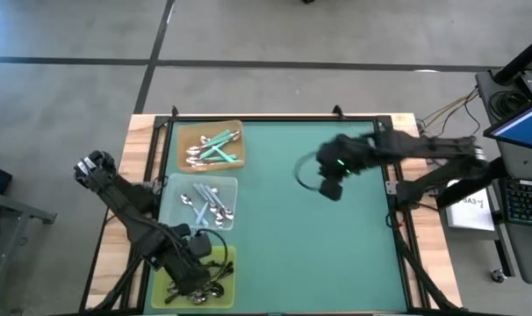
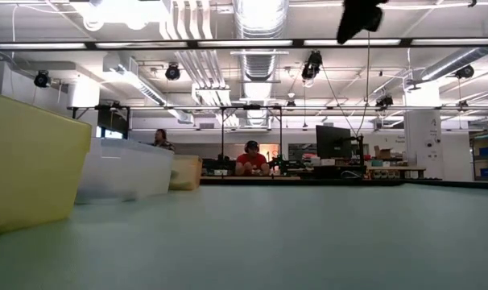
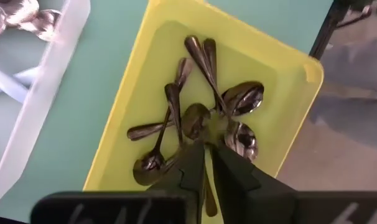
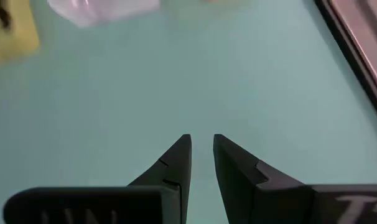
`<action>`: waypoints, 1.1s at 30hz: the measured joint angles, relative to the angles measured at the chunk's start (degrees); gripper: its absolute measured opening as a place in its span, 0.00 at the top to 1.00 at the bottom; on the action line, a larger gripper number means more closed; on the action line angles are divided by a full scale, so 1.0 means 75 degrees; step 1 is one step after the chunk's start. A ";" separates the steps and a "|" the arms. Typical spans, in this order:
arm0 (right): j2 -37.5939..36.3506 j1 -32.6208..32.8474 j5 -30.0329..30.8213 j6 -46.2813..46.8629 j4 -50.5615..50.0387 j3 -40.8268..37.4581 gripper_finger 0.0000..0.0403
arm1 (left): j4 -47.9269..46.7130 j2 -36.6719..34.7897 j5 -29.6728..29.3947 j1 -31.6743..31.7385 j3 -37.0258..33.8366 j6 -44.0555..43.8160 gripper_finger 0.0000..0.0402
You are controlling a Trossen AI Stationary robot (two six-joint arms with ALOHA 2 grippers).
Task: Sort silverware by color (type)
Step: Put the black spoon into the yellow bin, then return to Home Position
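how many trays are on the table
3, in a row along the table's left side: the tan tray farthest back, the clear tray in the middle, the yellow tray nearest, under the left gripper.

Spoons (image 3: 201, 118) in three trays (image 1: 207, 204) along table's (image 1: 319, 246) left side

Grey floor (image 1: 73, 35), ceiling ducts (image 2: 260, 20), strip lights (image 2: 228, 43)

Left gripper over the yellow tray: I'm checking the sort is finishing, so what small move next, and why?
Probably lift the left gripper straight up, farther clear of the yellow plastic tray. Its tips sit well above the dark-handled metal spoons, nearly closed, apparently holding none.
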 joint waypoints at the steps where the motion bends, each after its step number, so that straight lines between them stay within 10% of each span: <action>1: -0.0395 0.0206 0.0211 0.0321 0.0469 -0.0555 0.85 | -0.0001 0.0052 -0.0028 -0.0057 -0.0001 -0.0003 0.96; 15: -0.3479 0.3028 0.3278 0.0367 0.6649 -0.5642 0.85 | 0.0810 0.0834 -0.4195 -0.0418 -0.0012 0.0671 0.83; 33: -0.3818 0.3265 0.3526 0.0446 1.3823 -1.0233 0.85 | 0.0841 0.0914 -0.6669 -0.0302 -0.0012 0.2343 0.84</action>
